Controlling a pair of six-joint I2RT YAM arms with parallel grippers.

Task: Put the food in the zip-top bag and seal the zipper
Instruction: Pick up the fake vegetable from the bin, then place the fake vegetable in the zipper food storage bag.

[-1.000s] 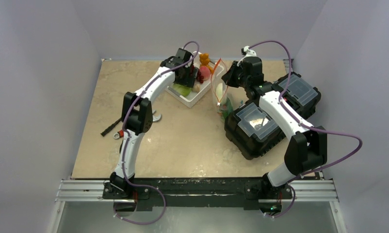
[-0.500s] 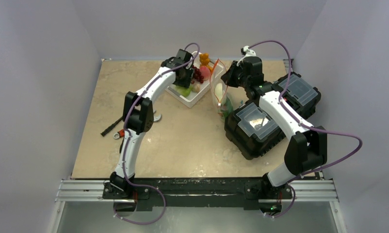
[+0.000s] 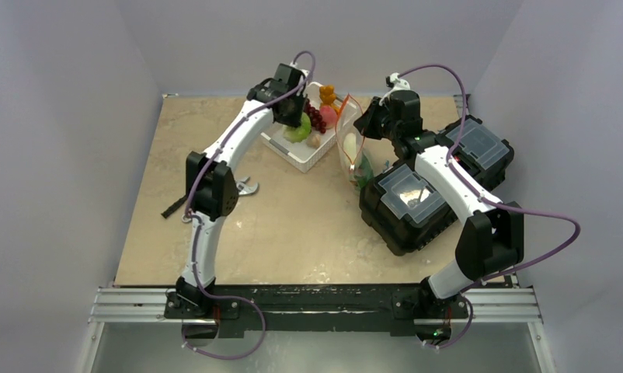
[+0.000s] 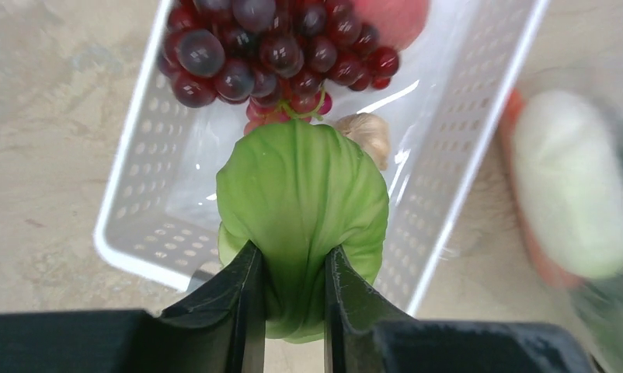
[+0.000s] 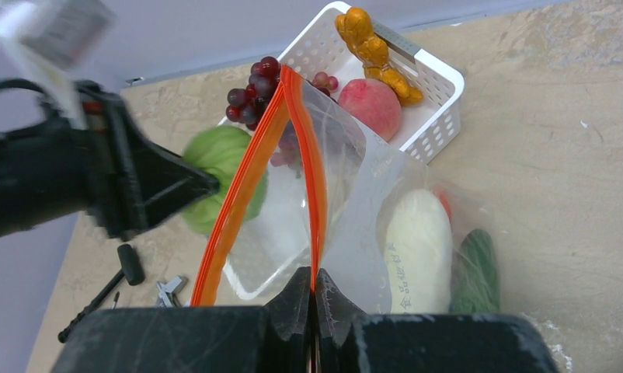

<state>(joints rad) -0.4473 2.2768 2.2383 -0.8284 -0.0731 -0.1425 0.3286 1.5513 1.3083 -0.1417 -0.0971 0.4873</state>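
While the left claw (image 3: 296, 124) hangs over the white slotted basket (image 3: 291, 154) at upper centre overhead, its wrist view shows it pinching a light green cabbage (image 4: 302, 186). Right wrist view, bottom centre: the right claw (image 5: 314, 281) is clamped tight on the clear zip-top bag's (image 5: 363, 186) orange zipper (image 5: 246, 186).

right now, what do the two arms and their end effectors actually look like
The left arm and right arm share one build: white tube links between chunky black joint housings, with a purple cable looping loosely along each. The left end effector and right end effector are matte black, each with two flat, tapering fingers.
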